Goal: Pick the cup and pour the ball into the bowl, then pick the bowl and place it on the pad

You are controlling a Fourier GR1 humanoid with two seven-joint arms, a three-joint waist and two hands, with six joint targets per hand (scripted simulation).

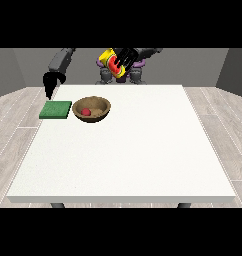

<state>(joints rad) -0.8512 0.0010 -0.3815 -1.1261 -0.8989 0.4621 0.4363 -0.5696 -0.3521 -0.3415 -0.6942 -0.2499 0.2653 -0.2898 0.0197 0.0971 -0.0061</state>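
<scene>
A brown wooden bowl (92, 109) stands on the table's far left part, with a small red ball (86, 112) lying inside it. Just left of the bowl lies a flat green pad (56, 109). The hand at the view's right (126, 58) is raised high above the table's far edge, its fingers curled round a yellow cup (112, 64) that is tipped on its side, red label facing the camera. The hand at the view's left (50, 83) hangs above the pad's far edge, fingers pointing down and holding nothing.
The white table (138, 150) stretches towards the camera. The robot's torso (120, 75) stands behind the far edge.
</scene>
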